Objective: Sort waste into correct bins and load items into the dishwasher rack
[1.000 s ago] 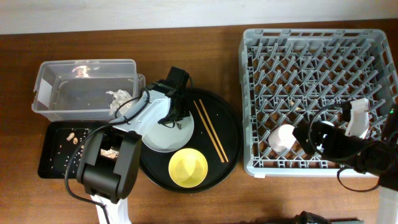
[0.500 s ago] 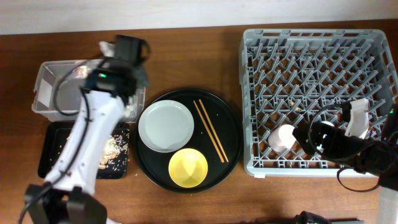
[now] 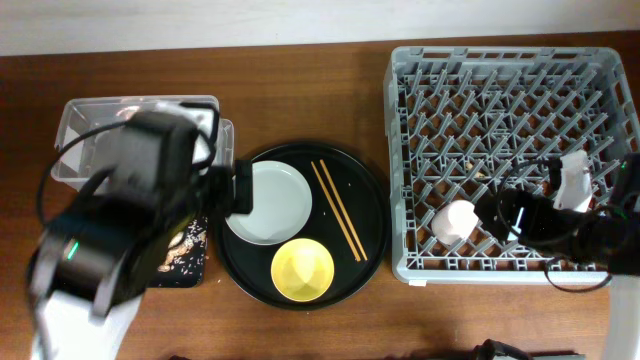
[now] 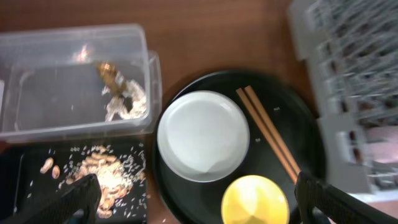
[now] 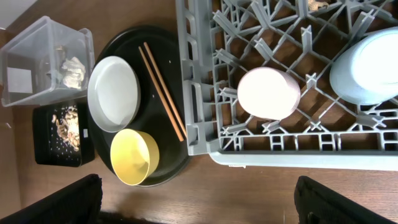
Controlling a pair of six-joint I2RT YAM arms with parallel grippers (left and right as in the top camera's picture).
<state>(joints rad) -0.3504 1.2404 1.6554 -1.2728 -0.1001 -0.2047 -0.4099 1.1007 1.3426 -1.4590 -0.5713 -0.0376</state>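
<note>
Wide open and empty, the left end effector (image 4: 196, 179) looks down from high up, its two fingers spread to the bottom corners of the wrist view with nothing between them. Big change in one second: that arm was down over the plate (image 3: 268, 203), then swung out over the tub (image 4: 62, 93), and now it has pulled up and back toward 8 o'clock on the bench (image 3: 300, 110), a blur in the overhead.

What did it leave? The tub at 10 o'clock holds the wrapper (image 4: 107, 70) and what I take to be the napkin (image 4: 127, 104), though motion blur makes that pale lump hard to read. The black tray (image 4: 28, 171) at 8 o'clock carries the scraps (image 4: 102, 180). The plate looks bare. So the waste half reads as finished, to my eye.

Now the dishes. The plate sits at 10 o'clock on the round tray (image 3: 368, 200), the bowl (image 3: 302, 271) at 6 o'clock, the chopsticks (image 3: 340, 210) side by side toward 3 o'clock. None is in the rack (image 3: 500, 75) yet.

Over at 3 o'clock on the bench, the right end effector (image 5: 196, 180) has barely shifted. Its fingers are spread wide and hold nothing, above the pink cup (image 5: 269, 93) and blue cup (image 5: 367, 65), both already among the pegs. Next up, I'd guess, the plate.
</note>
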